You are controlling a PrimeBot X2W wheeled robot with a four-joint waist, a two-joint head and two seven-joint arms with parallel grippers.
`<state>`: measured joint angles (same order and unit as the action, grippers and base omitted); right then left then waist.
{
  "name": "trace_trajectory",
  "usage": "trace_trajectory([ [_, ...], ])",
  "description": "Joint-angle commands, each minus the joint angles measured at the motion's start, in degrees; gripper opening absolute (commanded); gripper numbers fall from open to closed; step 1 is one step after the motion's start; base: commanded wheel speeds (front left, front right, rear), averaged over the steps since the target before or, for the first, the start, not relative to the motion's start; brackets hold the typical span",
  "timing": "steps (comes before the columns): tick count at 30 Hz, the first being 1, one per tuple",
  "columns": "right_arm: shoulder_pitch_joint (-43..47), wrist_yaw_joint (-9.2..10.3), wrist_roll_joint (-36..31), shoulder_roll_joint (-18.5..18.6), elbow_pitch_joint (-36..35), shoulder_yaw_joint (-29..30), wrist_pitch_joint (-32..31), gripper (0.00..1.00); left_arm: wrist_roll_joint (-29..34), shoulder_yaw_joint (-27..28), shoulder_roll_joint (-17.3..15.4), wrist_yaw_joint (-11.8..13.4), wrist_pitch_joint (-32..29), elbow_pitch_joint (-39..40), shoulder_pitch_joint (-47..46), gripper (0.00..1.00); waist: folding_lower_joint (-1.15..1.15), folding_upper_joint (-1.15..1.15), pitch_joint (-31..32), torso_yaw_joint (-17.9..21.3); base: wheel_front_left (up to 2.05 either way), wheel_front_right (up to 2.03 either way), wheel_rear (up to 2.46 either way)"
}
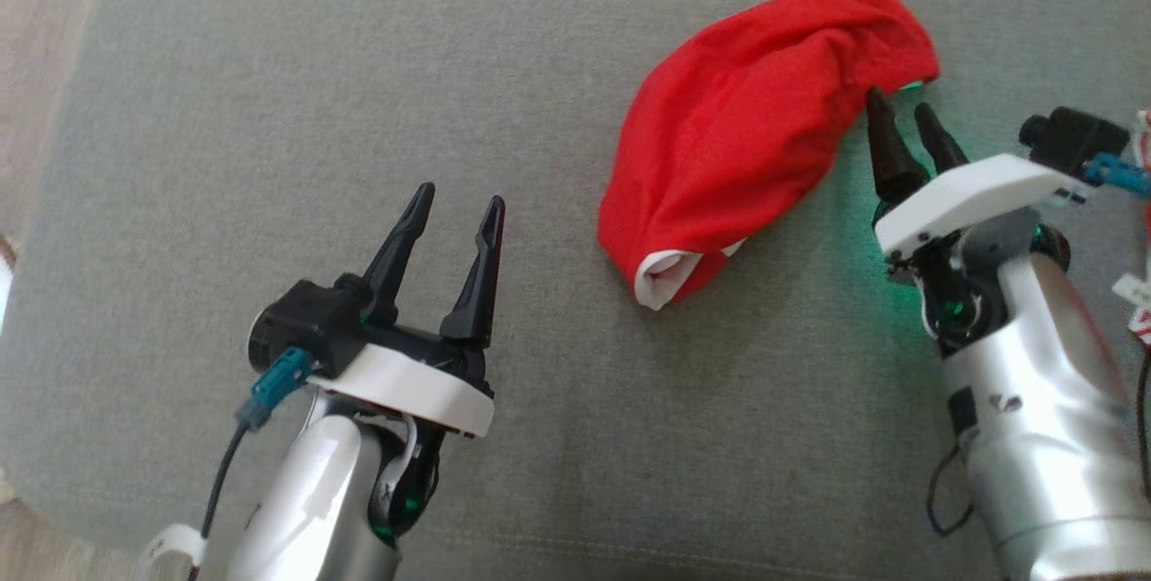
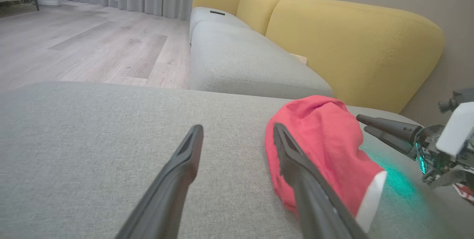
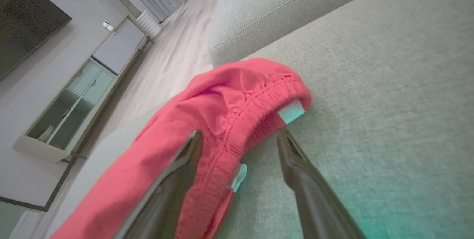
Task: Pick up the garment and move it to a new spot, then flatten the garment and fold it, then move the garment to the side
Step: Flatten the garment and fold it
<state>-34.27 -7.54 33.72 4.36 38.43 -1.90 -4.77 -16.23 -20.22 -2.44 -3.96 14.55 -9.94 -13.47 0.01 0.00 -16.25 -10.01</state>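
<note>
Looks barely started, judging by the crumpled red fabric garment [image 1: 755, 113] bunched toward the right of the grey woven sofa cushion [image 1: 270, 68]. Straddles its elastic hem with the wide-open, empty right gripper [image 1: 901, 109]; has the left gripper [image 1: 459, 196] equally spread and empty, well apart. Leaves lifting, relocating, flattening, folding and setting aside all to do

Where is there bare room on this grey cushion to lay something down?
Free: the wide stretch of grey fabric cushion between its left edge and the crumpled red cloth garment, beyond the left gripper. Crowded: the garment's right edge, where the right gripper sits.
</note>
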Motion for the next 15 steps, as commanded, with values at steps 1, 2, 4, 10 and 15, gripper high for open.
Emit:
trace_trajectory([
  [1,-2.2,0.05,0.5,-0.1,-1.3,-1.2,-0.3,1.00,-0.2,1.4,-0.4,0.2,0.4,1.5,-2.1,1.00,-0.01,0.00,-0.6,-0.7,0.00,0.00,0.00],
  [2,-3.0,0.05,1.1,0.2,-0.2,-1.5,-0.5,1.00,-0.2,1.4,-0.4,0.2,0.4,1.5,-2.2,1.00,-0.01,0.00,-0.8,-1.0,0.00,0.00,0.00],
  [4,-4.4,0.05,2.7,0.4,1.3,-2.7,-1.0,1.00,-0.2,1.4,-0.4,0.2,0.4,1.5,-2.4,1.00,-0.01,0.00,-1.1,-1.3,0.00,0.00,0.00],
  [10,-6.1,0.05,6.5,2.2,1.7,-8.0,1.7,0.00,-0.2,1.6,-0.4,0.4,0.4,1.2,-2.2,1.00,-0.01,0.00,-0.4,-1.1,0.00,0.00,0.00],
  [15,-5.6,0.05,7.7,5.1,-0.5,-11.9,6.6,0.00,-0.3,2.1,-0.4,0.6,0.4,1.0,-1.4,1.00,-0.01,0.00,1.9,0.6,0.00,0.00,0.00],
])
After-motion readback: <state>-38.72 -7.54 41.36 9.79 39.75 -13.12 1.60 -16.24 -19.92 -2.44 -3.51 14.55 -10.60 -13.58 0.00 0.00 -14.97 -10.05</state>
